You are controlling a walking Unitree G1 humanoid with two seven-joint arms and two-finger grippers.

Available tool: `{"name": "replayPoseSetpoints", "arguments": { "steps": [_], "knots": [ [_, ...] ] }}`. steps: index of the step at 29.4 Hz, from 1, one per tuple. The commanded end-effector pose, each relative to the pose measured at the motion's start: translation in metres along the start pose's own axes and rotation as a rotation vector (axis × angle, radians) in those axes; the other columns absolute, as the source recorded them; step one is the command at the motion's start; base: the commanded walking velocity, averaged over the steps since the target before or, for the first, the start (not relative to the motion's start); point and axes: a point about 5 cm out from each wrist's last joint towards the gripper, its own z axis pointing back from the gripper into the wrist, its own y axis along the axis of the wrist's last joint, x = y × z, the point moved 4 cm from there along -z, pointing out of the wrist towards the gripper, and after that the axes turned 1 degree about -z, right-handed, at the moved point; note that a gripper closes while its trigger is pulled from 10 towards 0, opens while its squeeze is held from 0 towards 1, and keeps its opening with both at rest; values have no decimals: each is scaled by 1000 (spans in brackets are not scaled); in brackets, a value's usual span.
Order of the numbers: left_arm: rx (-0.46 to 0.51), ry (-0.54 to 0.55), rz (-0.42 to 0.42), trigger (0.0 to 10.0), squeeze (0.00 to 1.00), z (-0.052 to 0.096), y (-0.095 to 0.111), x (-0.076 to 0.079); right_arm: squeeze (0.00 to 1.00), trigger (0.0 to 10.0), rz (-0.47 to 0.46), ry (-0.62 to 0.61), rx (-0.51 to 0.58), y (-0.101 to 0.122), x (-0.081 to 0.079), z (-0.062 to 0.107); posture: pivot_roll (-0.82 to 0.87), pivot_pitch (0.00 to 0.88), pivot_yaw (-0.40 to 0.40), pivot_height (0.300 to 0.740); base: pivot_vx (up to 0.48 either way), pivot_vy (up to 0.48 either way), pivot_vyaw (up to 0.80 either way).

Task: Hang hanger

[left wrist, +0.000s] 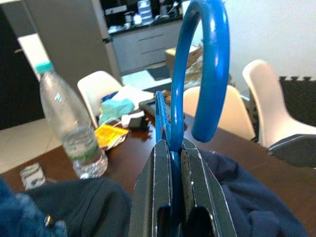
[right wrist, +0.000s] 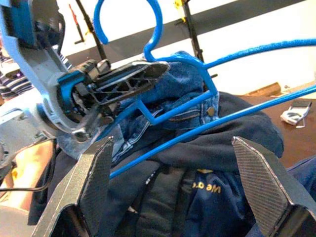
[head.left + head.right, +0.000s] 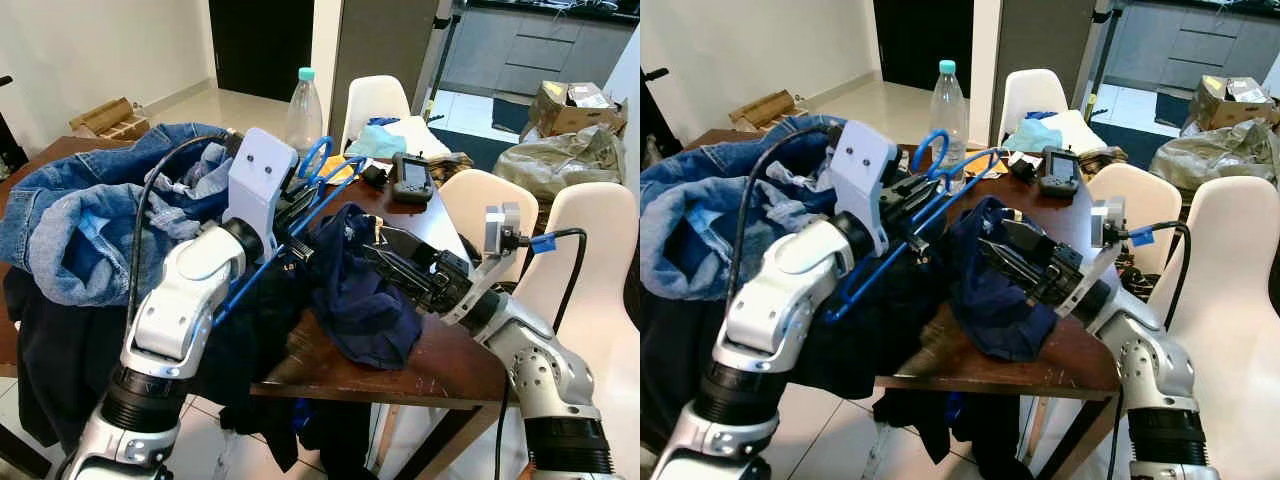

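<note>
My head cameras look forward and down across the brown table (image 3: 440,365), both arms close in the foreground, kitchen beyond; the two eyes share nearly the same scene, slightly offset. My left wrist camera sits tight behind its fingers, facing the water bottle (image 1: 69,123) and white chairs (image 1: 269,106). My right wrist camera looks back at the blue hanger (image 2: 197,94) and left gripper (image 2: 158,66)

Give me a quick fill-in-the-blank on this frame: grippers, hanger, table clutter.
1. The left gripper is shut on the ___ hanger.
2. The right gripper, at the navy garment, has its fingers ___.
3. The plastic bottle has a ___ cap.
4. The jeans lie on the robot's ___ side of the table.

Answers: blue; open; teal; left
</note>
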Motion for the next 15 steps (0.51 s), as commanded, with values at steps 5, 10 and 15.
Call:
{"name": "replayPoseSetpoints", "arguments": {
  "steps": [5, 10, 15],
  "knots": [
    [11, -41, 19, 10000, 0, -1, 6, 3, 0, 10000, -25, -5, 82, 13, -2, -1, 168, 0, -26, 740, 0, 0, 0],
    [14, -92, 34, 10000, 0, -1, 6, 14, 0, 10000, -42, 39, 91, 15, -9, -3, 162, 0, -24, 740, 0, 0, 0],
    [17, -101, 30, 10000, 0, -1, 8, 15, 0, 10000, -41, 88, 61, 13, -16, -2, 164, 0, -27, 740, 0, 0, 0]
  ]
}}
